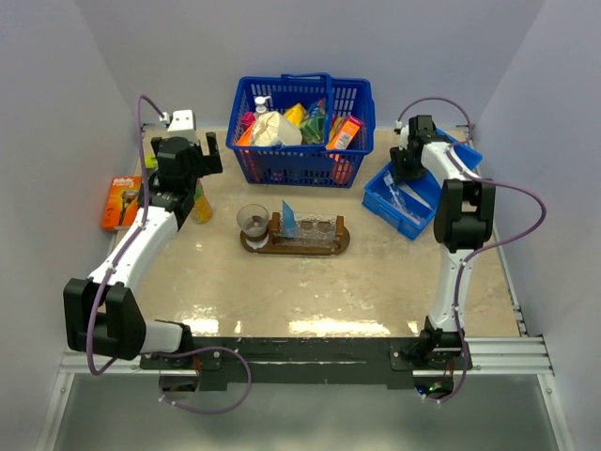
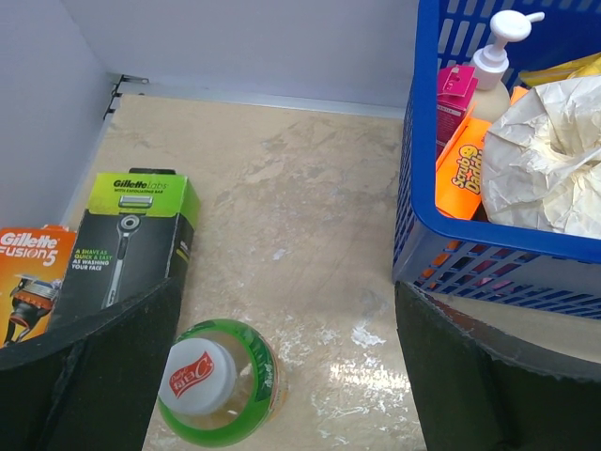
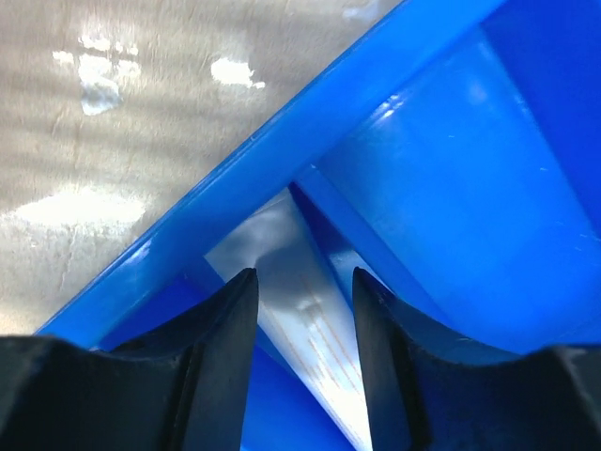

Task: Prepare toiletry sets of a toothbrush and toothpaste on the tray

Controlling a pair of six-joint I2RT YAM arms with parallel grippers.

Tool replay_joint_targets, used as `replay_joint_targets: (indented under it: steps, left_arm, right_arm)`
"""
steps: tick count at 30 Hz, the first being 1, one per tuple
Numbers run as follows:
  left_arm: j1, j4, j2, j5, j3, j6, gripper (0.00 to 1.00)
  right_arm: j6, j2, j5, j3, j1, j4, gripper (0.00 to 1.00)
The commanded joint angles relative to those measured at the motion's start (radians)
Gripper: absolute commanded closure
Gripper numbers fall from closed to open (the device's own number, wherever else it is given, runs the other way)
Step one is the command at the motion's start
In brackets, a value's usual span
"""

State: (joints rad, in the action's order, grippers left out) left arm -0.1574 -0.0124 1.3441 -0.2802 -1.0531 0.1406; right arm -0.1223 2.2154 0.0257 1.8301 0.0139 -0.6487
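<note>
The dark brown oval tray (image 1: pixel 343 240) lies mid-table with clear glass cups on it. A flat blue wedge-shaped tube (image 1: pixel 288 219) stands in one cup. My right gripper (image 1: pixel 405 171) is down in the blue plastic bin (image 1: pixel 380 199). In the right wrist view it (image 3: pixel 302 282) is open, its fingers on either side of a pale whitish flat packet (image 3: pixel 310 329) on the bin floor. Pale slim items (image 1: pixel 410 197) lie in the bin; I cannot single out a toothbrush. My left gripper (image 1: pixel 188 155) is open and empty at the far left.
A blue basket (image 1: pixel 300 164) full of groceries stands at the back and shows at the right of the left wrist view (image 2: pixel 418 216). A green-labelled bottle (image 2: pixel 218 381) stands below my left gripper (image 2: pixel 286 310). Razor boxes (image 2: pixel 131 235) lie by the left wall.
</note>
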Motion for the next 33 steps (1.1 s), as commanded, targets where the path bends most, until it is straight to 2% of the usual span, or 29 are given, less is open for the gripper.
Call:
replay_joint_targets:
  steps: [1,7,9,17,18,20,29,33]
  left_arm:
    - [0.012,-0.023,0.012,0.003,-0.045,0.020,0.00]
    - [0.013,-0.018,0.027,0.004,-0.059,0.016,0.00]
    - [0.013,-0.014,0.027,0.004,-0.058,0.017,0.00]
    - [0.015,-0.008,0.013,-0.002,-0.048,0.014,0.00]
    - [0.016,-0.008,0.010,-0.002,-0.045,0.014,0.00]
    - [0.016,-0.006,0.007,0.001,-0.042,0.011,0.00]
    - [0.019,-0.004,-0.022,0.004,-0.019,-0.003,0.00]
    - [0.019,0.002,-0.028,0.010,-0.012,-0.004,0.00]
  right_arm:
    - [-0.028,0.044,-0.049,0.040,-0.005,-0.051,0.51]
    - [-0.030,0.089,-0.079,0.057,-0.008,-0.071,0.52]
    - [-0.028,0.093,-0.084,0.049,-0.006,-0.071,0.57]
    - [-0.030,0.078,-0.095,0.049,-0.008,-0.058,0.87]
    - [-0.028,0.076,-0.095,0.052,-0.008,-0.060,0.95]
    - [-0.022,0.075,-0.092,0.061,-0.008,-0.057,1.00]
    - [-0.016,-0.005,-0.027,0.054,-0.012,0.003,1.00]
    - [-0.043,-0.005,-0.030,0.087,-0.011,-0.045,1.00]
